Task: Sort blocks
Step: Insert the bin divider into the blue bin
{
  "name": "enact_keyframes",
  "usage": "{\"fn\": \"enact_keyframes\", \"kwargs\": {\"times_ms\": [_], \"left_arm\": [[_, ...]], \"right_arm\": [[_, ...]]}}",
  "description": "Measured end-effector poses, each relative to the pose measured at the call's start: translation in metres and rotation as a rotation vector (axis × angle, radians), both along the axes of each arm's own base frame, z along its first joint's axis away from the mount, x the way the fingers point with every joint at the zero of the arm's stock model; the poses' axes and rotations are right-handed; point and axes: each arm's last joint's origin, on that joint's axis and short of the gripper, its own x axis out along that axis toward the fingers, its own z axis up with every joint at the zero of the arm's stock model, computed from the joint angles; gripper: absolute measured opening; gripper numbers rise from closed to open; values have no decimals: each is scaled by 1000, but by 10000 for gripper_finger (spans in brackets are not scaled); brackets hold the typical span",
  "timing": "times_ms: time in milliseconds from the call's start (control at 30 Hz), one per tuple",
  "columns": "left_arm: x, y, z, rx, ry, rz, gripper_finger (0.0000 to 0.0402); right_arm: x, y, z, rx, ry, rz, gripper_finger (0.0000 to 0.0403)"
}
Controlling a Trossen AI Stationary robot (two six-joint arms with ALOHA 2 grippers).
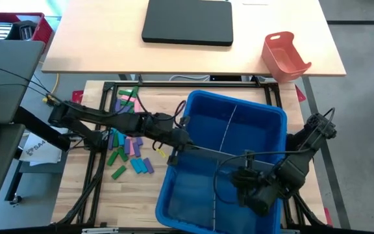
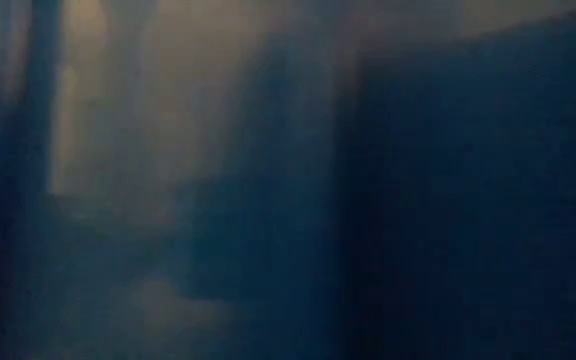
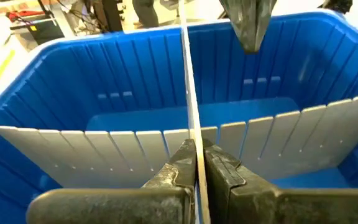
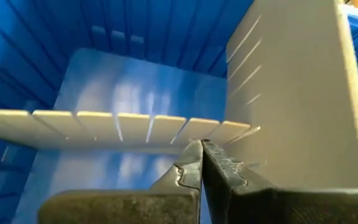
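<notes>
While the blocks (image 1: 127,146) lie loose on the table (image 1: 141,188) beside the blue bin (image 1: 174,195), the left hand (image 3: 196,163) pinches a grey divider (image 3: 190,93) inside it. The right hand (image 4: 199,163), pressed together, meets the crossing divider (image 4: 123,127). Seating both sheets squarely probably matters first.
</notes>
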Motion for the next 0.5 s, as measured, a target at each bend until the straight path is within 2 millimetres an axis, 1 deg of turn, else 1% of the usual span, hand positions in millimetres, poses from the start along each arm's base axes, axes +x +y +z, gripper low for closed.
{"fn": "enact_keyframes", "kwargs": {"times_ms": [167, 367, 500], "left_arm": [[-6, 0, 2, -36, 35, -17, 7], [-9, -1, 1, -24, 69, -13, 7], [-8, -1, -1, -40, 81, -30, 7]], "right_arm": [[0, 0, 0, -7, -7, -3, 0], [0, 0, 0, -13, -12, -6, 0], [0, -1, 0, -18, -11, -7, 0]]}}
